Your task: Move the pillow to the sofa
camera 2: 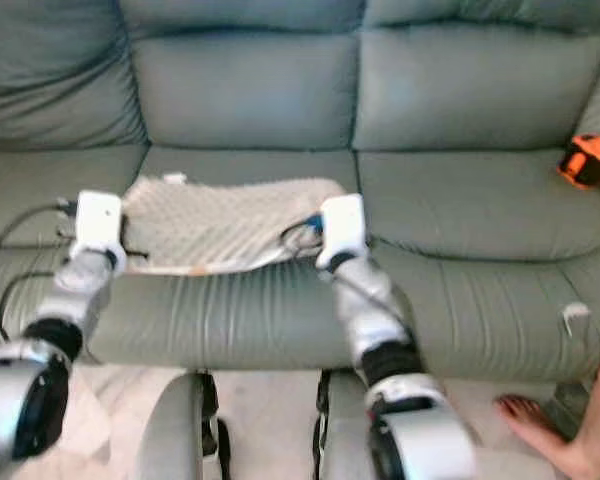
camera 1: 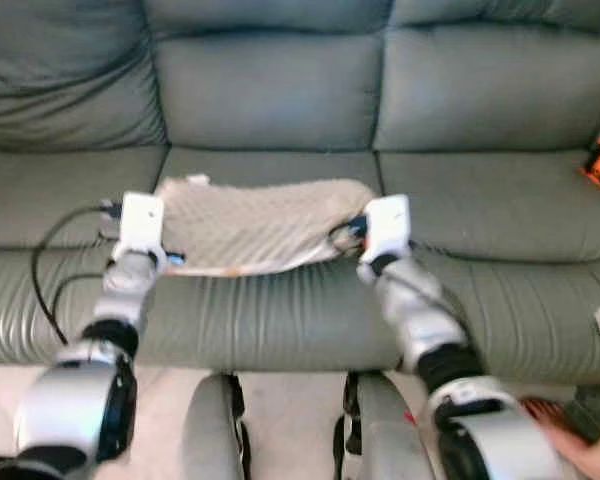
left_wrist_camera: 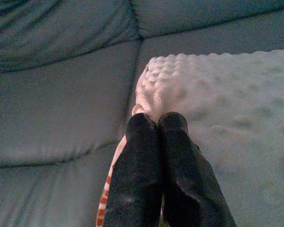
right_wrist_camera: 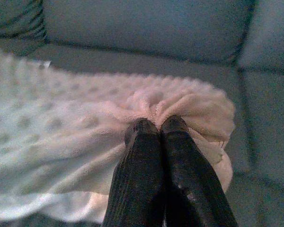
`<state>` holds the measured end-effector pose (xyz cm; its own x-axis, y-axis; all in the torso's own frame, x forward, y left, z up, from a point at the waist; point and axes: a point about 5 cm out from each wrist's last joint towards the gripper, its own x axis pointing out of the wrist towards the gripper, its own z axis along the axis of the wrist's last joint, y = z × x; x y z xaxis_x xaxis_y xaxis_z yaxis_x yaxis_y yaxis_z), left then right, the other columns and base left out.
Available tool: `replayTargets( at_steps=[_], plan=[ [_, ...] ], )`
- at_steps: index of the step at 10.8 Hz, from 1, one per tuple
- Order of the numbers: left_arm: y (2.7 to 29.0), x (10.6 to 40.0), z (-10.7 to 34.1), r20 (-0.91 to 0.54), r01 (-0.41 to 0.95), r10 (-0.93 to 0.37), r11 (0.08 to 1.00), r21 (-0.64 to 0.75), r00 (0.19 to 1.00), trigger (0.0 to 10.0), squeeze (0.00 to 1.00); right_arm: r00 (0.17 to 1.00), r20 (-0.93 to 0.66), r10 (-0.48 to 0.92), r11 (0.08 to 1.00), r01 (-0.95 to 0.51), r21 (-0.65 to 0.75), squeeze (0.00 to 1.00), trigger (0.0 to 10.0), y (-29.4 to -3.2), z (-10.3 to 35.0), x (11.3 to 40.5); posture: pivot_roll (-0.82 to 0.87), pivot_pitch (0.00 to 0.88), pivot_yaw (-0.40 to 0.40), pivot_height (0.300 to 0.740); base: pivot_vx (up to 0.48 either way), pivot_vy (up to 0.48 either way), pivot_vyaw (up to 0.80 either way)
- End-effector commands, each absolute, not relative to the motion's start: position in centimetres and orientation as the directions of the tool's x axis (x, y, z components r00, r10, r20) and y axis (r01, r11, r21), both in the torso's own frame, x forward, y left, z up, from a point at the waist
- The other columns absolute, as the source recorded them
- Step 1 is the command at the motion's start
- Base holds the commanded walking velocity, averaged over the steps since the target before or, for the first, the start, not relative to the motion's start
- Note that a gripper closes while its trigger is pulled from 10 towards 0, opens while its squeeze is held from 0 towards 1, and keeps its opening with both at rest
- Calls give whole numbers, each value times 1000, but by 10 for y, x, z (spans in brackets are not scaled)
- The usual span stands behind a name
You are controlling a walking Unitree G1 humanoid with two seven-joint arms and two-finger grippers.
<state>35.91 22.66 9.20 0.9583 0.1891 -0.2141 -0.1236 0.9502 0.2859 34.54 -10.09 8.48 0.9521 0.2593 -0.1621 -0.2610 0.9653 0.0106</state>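
Here, cream pillow (camera 1: 255, 225) on the grey sofa (camera 1: 280, 90), left pincer (left_wrist_camera: 157, 124) and right pincer (right_wrist_camera: 156, 126) each clamped on an end.

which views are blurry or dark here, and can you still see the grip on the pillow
Left and right eye views: evenly lit but soft, the pillow and sofa edges smeared. Left wrist view: dim, bluish, yet the left gripper reads clearly, fingers pinched on the pillow's corner. Right wrist view: also dim, foreground fingers a little soft, the right gripper shut on bunched pillow fabric.
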Motion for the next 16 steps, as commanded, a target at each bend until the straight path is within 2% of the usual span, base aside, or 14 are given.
replayTargets(
  at_steps=[1,6,9,11,12,13,16],
  plan=[
    [233,358,92,-215,-146,217,941,304,952,10000,0,951,-173,255,967,-252,42,0,10000,-98,77,342,-67,228,10,636,0,0,0],
    [223,346,63,-395,16,131,937,348,909,10000,0,960,-137,244,969,-235,74,0,10000,-85,80,335,-75,227,6,636,0,0,0],
    [232,337,52,-470,84,122,916,393,874,10000,0,951,-177,253,966,-238,100,0,10000,-73,60,305,-78,225,7,636,0,0,0],
    [232,333,47,-514,141,87,911,388,853,10000,0,948,-218,231,973,-222,69,0,10000,-74,50,290,-70,221,9,636,0,0,0],
    [231,332,45,-524,144,77,918,369,848,10000,576,948,-243,203,979,-193,63,690,10000,-78,46,288,-68,220,9,636,0,0,0],
    [225,332,42,-537,154,44,936,317,842,10000,1000,956,-236,173,985,-161,68,1000,10000,-83,49,291,-69,220,10,636,0,0,0],
    [224,335,47,-526,190,28,915,356,850,10000,1000,963,-230,139,990,-134,39,1000,10000,-90,55,297,-69,207,8,636,0,0,0]
  ],
)
